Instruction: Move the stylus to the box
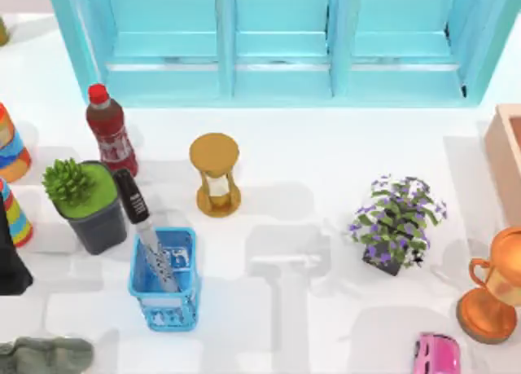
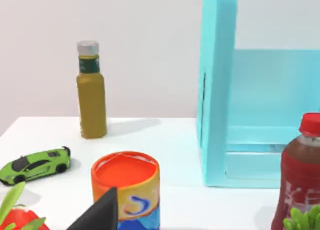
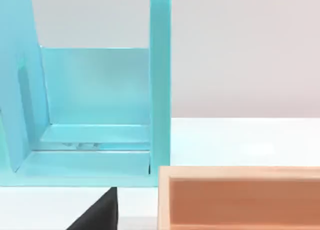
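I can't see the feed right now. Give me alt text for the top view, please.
The stylus leans tilted in a small blue mesh basket at the table's left, far from the tan box at the right edge. Near the basket stand a potted succulent, a red bottle and an hourglass; a flowering plant sits toward the right.

box point(image 1: 509, 150) cut by right edge | stylus point(image 1: 143, 224) lower end hidden in basket point(image 1: 165, 305) | trophy point(image 1: 495, 288) cropped
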`<state>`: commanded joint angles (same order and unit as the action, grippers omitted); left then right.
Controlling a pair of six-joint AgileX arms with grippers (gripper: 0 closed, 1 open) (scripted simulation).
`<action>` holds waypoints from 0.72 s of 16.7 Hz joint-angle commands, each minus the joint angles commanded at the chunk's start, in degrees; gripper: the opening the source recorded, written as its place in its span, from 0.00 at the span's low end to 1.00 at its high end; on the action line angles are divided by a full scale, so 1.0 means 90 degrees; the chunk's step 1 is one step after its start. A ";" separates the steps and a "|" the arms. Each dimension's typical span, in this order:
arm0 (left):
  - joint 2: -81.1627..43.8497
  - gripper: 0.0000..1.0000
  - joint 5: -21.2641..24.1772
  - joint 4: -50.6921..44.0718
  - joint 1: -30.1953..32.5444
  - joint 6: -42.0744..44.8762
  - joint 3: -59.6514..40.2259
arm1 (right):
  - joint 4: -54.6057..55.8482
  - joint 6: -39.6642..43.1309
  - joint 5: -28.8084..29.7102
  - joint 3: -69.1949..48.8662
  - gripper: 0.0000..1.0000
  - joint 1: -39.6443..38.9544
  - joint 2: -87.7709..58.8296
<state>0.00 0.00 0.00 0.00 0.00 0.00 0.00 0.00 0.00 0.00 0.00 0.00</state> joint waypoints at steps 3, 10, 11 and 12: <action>0.0000 1.00 0.0000 0.0000 0.0000 0.0000 0.0000 | 0.0010 -0.0012 0.0005 -0.0033 1.00 -0.0041 -0.0064; 0.0000 1.00 0.0000 0.0000 0.0000 0.0000 0.0000 | 0.0322 -0.0398 0.0163 -0.1094 1.00 -0.1387 -0.2145; 0.0000 1.00 0.0000 0.0000 0.0000 0.0000 0.0000 | 0.0392 -0.0484 0.0197 -0.1331 1.00 -0.1688 -0.2611; 0.0000 1.00 0.0000 0.0000 0.0000 0.0000 0.0000 | 0.0466 -0.0575 0.0234 -0.1582 1.00 -0.2006 -0.3101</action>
<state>0.00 0.00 0.00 0.00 0.00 0.00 4.19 -5.18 2.11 -14.23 -18.05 -27.91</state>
